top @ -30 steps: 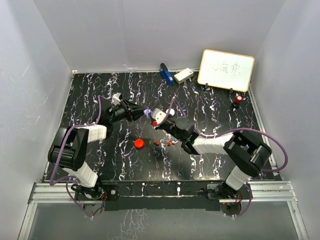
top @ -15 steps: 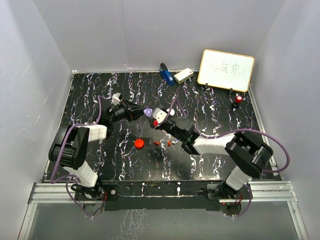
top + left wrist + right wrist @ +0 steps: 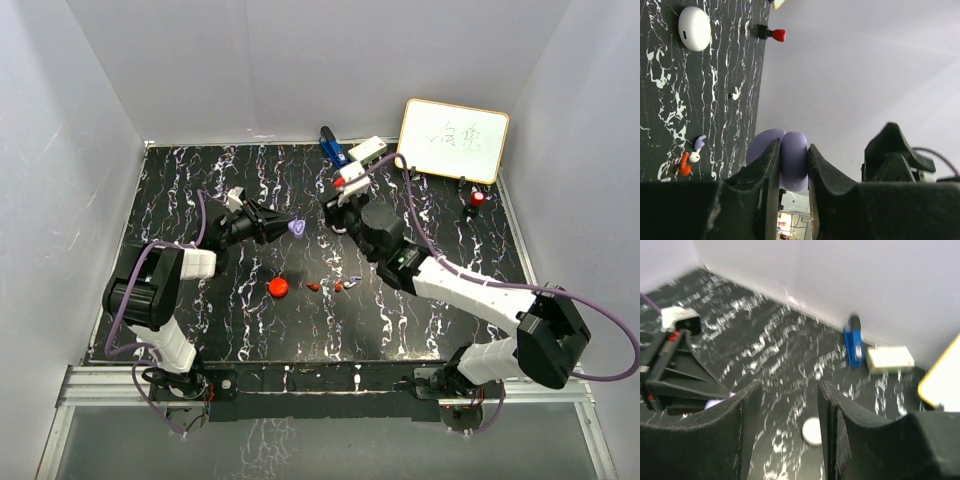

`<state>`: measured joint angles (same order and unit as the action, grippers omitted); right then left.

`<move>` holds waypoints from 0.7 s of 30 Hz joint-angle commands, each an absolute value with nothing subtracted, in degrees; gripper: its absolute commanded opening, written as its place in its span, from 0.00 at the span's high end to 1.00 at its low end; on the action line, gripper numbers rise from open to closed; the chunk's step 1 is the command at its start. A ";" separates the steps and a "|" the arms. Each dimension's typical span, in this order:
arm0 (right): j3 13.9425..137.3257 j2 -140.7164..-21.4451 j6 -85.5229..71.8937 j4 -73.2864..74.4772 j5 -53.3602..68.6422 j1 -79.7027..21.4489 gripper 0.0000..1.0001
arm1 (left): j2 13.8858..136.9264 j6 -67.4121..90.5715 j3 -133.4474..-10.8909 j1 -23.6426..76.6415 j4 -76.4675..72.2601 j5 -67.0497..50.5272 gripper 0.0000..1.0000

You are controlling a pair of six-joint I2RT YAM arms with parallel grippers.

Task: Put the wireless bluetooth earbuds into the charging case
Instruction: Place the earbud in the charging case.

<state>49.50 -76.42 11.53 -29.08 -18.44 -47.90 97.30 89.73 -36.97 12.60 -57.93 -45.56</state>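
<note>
case (image 3: pixel 763 145), the purple one, is pinched aloft by the left claw (image 3: pixel 792 151) left of centre overhead, probably for loading, while the right claw (image 3: pixel 788 389) hangs spread, empty.

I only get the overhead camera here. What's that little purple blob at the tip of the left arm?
Observer: The left wrist camera shows a round purple case, pinched in the left claw.
Visitor: Is the right claw carrying anything?
Observer: No. Its own camera shows the right claw open, with nothing in it.
Visitor: Is there a second case anywhere?
Observer: Yes, a round white case lies on the table; the right wrist camera sees it through the gap of the right claw.
</note>
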 commanded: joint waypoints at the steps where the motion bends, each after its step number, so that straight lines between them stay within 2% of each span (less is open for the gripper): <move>1: 58.15 -77.91 -7.79 4.19 -26.64 -45.11 0.54 | 97.60 86.70 -37.62 12.66 -62.83 -48.21 1.00; 4: 60.18 -80.48 -15.51 15.89 -21.20 -44.00 0.53 | 97.05 84.39 -38.33 12.68 -62.56 -49.05 1.00; 8: 58.23 -81.64 -20.48 22.25 -16.50 -43.90 0.53 | 94.31 78.70 -39.44 12.73 -56.53 -49.15 1.00; 14: 54.95 -82.15 -21.53 25.98 -14.93 -43.87 0.53 | 88.61 71.91 -40.04 12.71 -46.65 -47.86 1.00; 21: 52.81 -86.08 -20.71 25.88 -14.42 -43.93 0.56 | 86.47 71.70 -39.42 12.70 -45.60 -47.42 1.00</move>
